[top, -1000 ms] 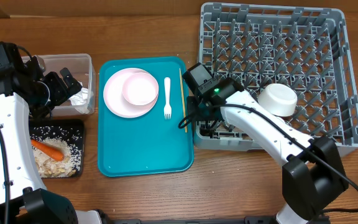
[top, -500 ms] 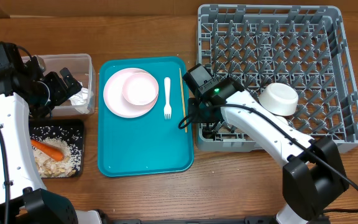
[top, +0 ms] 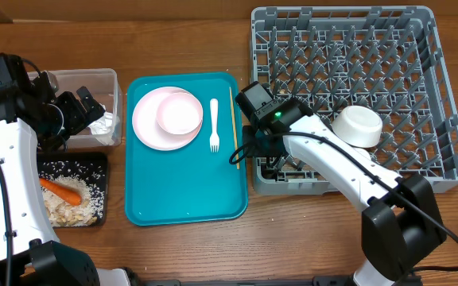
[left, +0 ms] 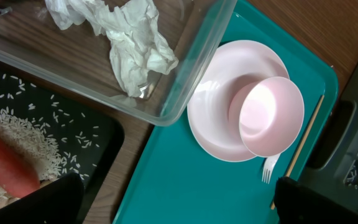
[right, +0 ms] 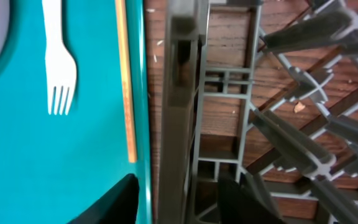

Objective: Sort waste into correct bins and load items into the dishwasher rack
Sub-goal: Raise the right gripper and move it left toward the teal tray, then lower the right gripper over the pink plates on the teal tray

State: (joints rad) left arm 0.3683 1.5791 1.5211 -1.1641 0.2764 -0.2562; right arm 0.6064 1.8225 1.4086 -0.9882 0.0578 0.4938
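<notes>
One big grey dishwasher rack (top: pixel 356 56) at right, white bowl (top: pixel 356 127) resting among pegs. Teal tray (top: pixel 185 187) in middle: white plate (top: pixel 145 127) with pink bowl (top: pixel 179 113) on it, fork (top: pixel 214 127), chopstick (top: pixel 233 119) just inside right rim. Left gripper (left: pixel 176 202) spread wide, empty, by clear tub (top: pixel 116 103) holding tissues (left: pixel 135 43). Right gripper (right: pixel 176 199) straddles rack's near-left wall, jaws apart, gripping nothing. Advice: lift straight off wall first, else rack drags. Then pinch chopstick mid-length, minding tray rim.

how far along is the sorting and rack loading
Done: tissues in the clear tub, carrot and rice in the black tray, one white bowl in the dishwasher rack. In hand: nothing; the right pincer straddles the rack's wall, open. Remaining: plate, pink bowl, fork and chopstick on the teal tray.
</notes>
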